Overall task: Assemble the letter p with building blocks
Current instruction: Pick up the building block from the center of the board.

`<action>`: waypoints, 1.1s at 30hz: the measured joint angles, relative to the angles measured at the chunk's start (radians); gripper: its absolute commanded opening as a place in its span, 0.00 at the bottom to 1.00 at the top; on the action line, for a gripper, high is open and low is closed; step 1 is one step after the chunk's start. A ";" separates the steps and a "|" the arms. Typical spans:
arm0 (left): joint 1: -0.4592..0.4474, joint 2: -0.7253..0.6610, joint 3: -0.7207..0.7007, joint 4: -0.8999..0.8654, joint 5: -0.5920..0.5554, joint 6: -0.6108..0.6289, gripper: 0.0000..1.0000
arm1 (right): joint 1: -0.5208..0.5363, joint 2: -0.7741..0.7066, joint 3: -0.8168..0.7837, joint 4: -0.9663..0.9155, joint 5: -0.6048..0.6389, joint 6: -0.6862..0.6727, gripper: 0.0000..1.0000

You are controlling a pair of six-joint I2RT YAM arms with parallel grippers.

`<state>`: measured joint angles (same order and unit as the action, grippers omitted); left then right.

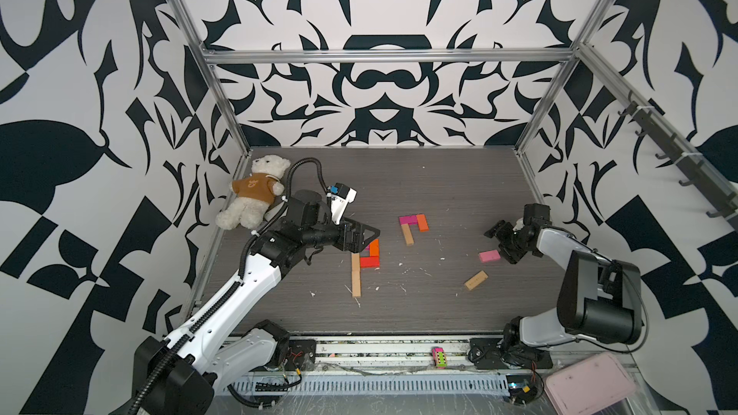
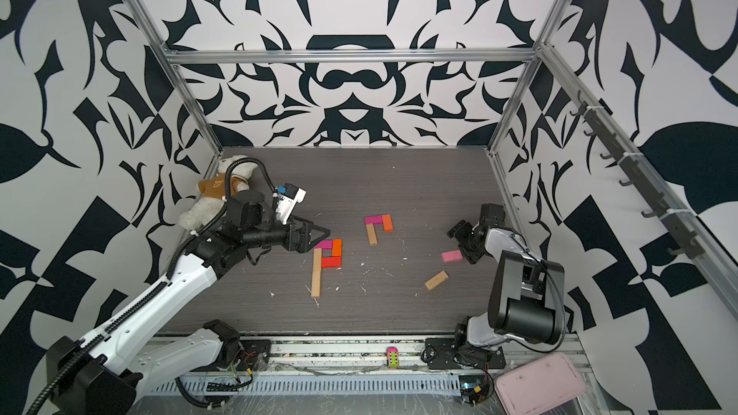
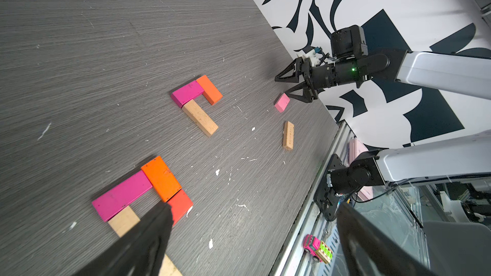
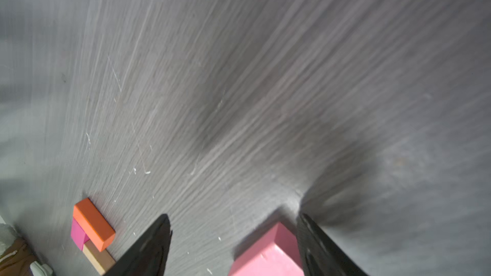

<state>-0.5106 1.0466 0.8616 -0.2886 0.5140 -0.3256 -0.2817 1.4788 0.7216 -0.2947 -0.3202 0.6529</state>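
Several building blocks lie on the grey table (image 1: 439,193). A tan bar (image 1: 356,275), a red block (image 1: 369,261), an orange block (image 1: 374,248) and a magenta block (image 3: 121,195) form one group. My left gripper (image 1: 361,238) hovers open just above it, holding nothing. Further back, a magenta block (image 1: 407,219), an orange block (image 1: 422,223) and a tan block (image 1: 407,234) make a smaller group. A light pink block (image 1: 489,256) rests on the table between the open jaws of my right gripper (image 4: 233,219), close against one finger. A loose tan block (image 1: 476,279) lies nearer the front.
A white teddy bear (image 1: 255,193) in a brown shirt lies at the back left corner. A small pink-and-green toy car (image 1: 438,357) sits on the front rail. A pale pink tray (image 1: 587,385) is off the table at the front right. Metal frame posts border the table.
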 measured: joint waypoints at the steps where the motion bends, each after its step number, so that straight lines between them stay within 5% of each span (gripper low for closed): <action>1: 0.000 0.000 0.000 0.000 0.000 0.000 0.99 | 0.000 0.000 -0.004 0.009 -0.001 0.002 0.77; 13: 0.000 -0.012 0.000 0.000 0.006 -0.004 0.99 | 0.007 -0.107 -0.095 -0.011 -0.042 0.006 0.83; 23: 0.000 -0.013 0.000 0.008 0.007 -0.011 0.99 | 0.237 -0.116 -0.082 -0.087 0.055 -0.016 0.83; 33: 0.000 -0.016 0.000 0.008 0.009 -0.014 0.99 | 0.330 -0.046 -0.014 -0.150 0.198 -0.025 0.80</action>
<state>-0.5106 1.0302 0.8616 -0.2802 0.5232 -0.3401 0.0479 1.4326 0.7078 -0.4442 -0.1226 0.6281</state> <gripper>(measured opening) 0.992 0.813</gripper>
